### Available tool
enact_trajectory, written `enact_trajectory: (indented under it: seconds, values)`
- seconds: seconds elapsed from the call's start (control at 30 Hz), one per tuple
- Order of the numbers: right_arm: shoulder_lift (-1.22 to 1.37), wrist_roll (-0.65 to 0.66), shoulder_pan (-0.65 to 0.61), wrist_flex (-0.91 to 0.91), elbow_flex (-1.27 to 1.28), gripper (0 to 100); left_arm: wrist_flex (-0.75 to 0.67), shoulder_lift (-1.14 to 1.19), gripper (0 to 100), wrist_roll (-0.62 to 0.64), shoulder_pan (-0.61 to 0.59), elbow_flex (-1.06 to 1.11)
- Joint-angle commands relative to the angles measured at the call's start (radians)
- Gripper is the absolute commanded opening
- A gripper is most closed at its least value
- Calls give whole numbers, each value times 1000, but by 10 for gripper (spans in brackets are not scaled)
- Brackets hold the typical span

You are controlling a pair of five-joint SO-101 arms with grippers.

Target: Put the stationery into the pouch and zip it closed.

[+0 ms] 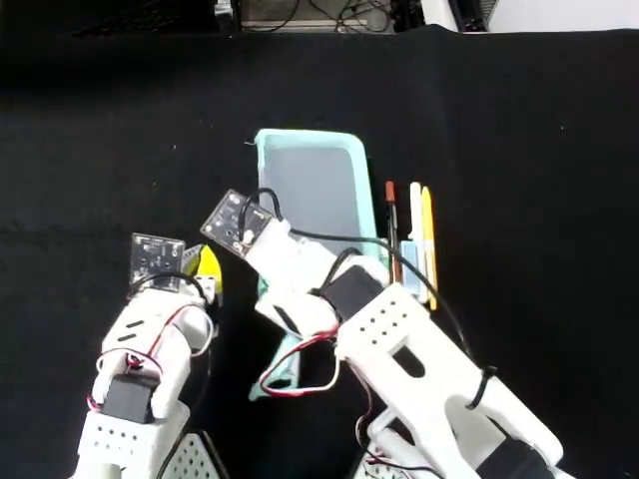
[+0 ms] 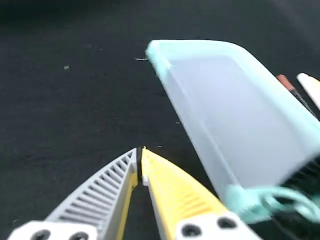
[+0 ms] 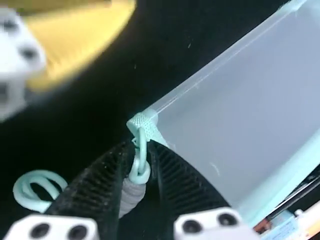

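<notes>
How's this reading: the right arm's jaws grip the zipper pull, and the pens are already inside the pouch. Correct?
Not quite. The pens are not inside the pouch; they lie on the table beside it, as the high view shows. The right arm's jaws do grip the zipper pull.

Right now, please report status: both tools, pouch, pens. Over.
Left tool shut, empty, beside pouch. Right tool shut on zipper pull. Pens on table beside pouch, not yet inside.
</notes>
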Motion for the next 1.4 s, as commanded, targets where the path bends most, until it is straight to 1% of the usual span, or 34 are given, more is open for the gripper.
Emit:
enact_trajectory:
  seconds: [0.0,0.07,0.13,0.2,0.37,0.5,0.6,0.7,0.77,0.87,1.0,1.1,1.13,1.17,1.23,1.27,1.3,1.37]
  values:
    - [-33,3,12,3,58,124,-9,-2,113,-9,-91,16]
    - [-33,3,12,3,107,158,-9,-2,120,-9,-165,22]
    - [-33,3,11,3,148,158,-9,-2,120,-9,-225,21]
    - [-33,5,11,3,182,162,-9,-2,120,-9,-248,25]
    - [-25,9,9,-5,254,168,-8,-2,120,-6,-249,30]
    - [-25,-11,9,-6,275,248,14,-2,120,-9,-220,30]
    - [-25,-34,6,-43,274,234,14,-2,120,-9,-194,30]
    - [-24,-40,-40,-81,275,211,14,-2,120,-9,-191,30]
    - [-7,-57,-55,-86,271,212,14,-2,120,-9,-191,30]
    - [79,-94,-54,-118,265,212,14,-2,120,-9,-194,30]
    - [249,-97,-54,-183,246,210,14,-2,120,-9,-196,30]
    - [331,-97,-52,-144,177,207,15,-2,120,-9,-194,30]
    - [351,-97,-52,-137,159,192,26,-2,120,-9,-193,30]
    - [364,-97,-52,-132,147,155,35,-2,120,-9,-191,30]
    - [374,-97,-52,-132,133,19,40,-2,120,-9,-191,30]
    - [369,-97,-52,-130,127,11,40,-2,120,-9,-189,30]
    - [358,-92,-52,-121,124,31,40,-2,120,-9,-189,30]
    - [323,-87,-52,-103,99,11,40,-2,120,-9,-185,30]
